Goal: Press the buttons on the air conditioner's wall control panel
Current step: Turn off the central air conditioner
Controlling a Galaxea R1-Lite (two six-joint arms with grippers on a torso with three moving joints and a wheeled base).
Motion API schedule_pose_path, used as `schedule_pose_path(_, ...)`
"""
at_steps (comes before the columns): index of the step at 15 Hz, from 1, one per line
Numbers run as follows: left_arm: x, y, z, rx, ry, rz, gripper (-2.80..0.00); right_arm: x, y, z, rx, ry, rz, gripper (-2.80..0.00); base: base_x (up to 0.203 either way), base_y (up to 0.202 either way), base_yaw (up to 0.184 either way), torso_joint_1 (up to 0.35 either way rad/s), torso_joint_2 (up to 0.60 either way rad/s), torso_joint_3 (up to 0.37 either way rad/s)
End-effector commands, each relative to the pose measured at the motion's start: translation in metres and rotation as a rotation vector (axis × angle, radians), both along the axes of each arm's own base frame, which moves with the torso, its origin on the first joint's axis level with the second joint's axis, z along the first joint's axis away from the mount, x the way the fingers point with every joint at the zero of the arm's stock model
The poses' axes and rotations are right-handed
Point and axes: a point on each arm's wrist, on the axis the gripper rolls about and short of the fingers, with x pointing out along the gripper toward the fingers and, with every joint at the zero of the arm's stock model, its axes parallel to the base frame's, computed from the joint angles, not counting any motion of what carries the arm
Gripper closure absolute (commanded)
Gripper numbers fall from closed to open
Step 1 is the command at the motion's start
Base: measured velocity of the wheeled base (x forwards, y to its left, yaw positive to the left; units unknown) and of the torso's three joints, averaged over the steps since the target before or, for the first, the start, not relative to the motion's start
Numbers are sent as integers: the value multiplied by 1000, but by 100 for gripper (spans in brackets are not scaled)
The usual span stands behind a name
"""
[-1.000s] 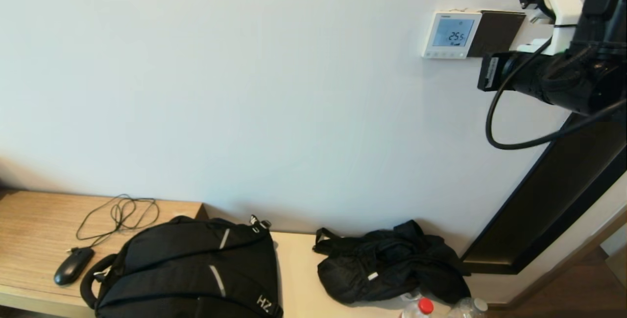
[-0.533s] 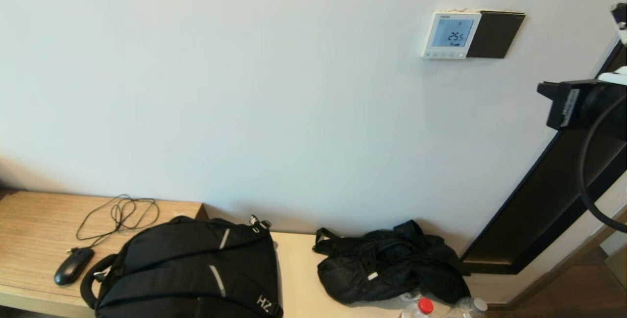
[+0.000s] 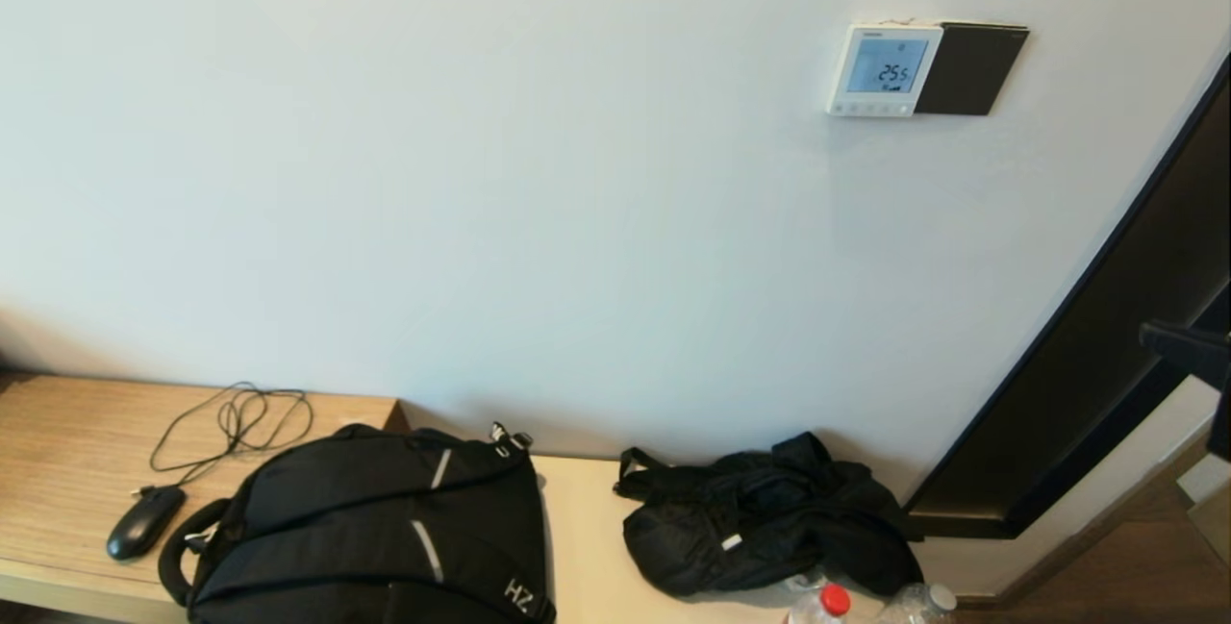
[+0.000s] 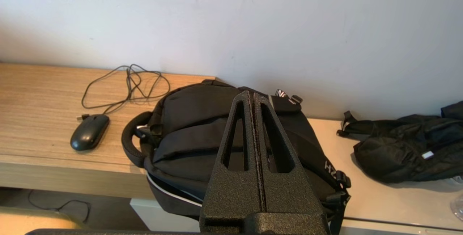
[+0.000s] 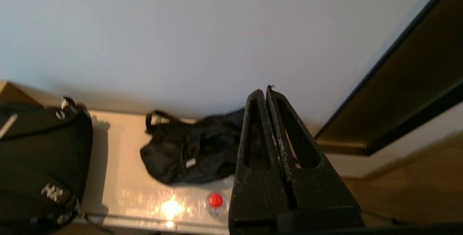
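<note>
The air conditioner's wall control panel (image 3: 886, 69) is mounted high on the wall, its square face turned out into the room and its pale blue screen lit with digits. The buttons (image 3: 870, 108) are seen as a level row along its bottom edge, running side to side. A black square plate (image 3: 969, 68) is set touching its right side.

The right pincer (image 5: 267, 91) is held low and well apart from the panel, its fingers pressed together, above a red-capped bottle (image 5: 215, 200) and a black bag (image 5: 191, 155). The left pincer (image 4: 251, 95) is likewise closed, hanging over a black backpack (image 4: 191, 137) on the tabletop (image 4: 39, 119), near a mouse (image 4: 89, 137).
</note>
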Motion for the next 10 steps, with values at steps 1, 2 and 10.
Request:
schedule_pose_path(1,0,0,0,0,1,0,0,-28,-5,-25,8,13,15,0,0,0,0,0,0,0)
schedule_pose_path(2,0,0,0,-1,-1,0,0,-37,-6,-34,12,27,28,0,0,0,0,0,0,0)
schedule_pose_path(10,0,0,0,0,-1,0,0,-90,-11,-93,38,79,69,0,0,0,0,0,0,0)
